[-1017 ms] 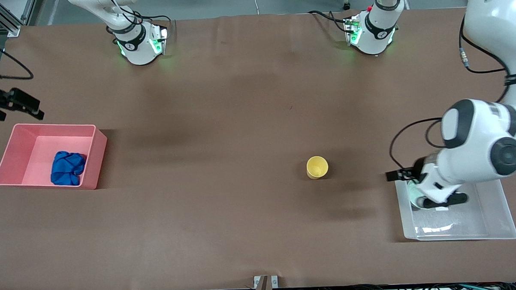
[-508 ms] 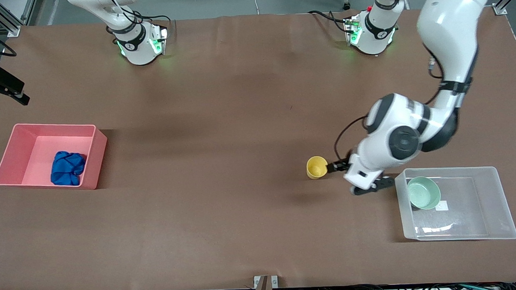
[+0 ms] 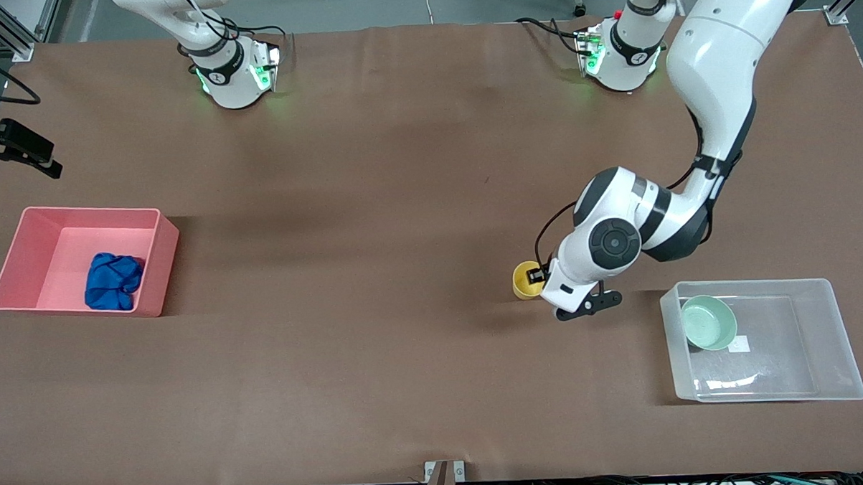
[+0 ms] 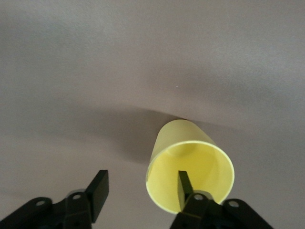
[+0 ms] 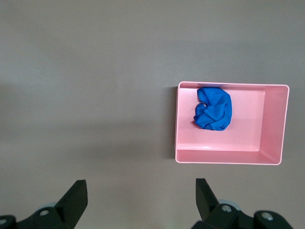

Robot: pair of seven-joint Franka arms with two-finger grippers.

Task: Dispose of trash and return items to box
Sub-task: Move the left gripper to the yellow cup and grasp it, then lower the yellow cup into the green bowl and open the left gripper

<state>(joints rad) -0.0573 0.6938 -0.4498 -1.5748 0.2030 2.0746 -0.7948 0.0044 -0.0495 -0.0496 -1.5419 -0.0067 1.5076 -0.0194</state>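
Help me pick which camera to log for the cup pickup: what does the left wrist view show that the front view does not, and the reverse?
Only the left wrist view shows the left gripper's fingers straddling the yellow cup's rim, one finger inside the cup and the other outside it, not yet closed on the wall.

Only the front view shows the blue wad in the pink tub, the mint-green bowl in the clear box, and the right gripper waiting at the right arm's end of the table.

Both show the upright cup on the brown table.
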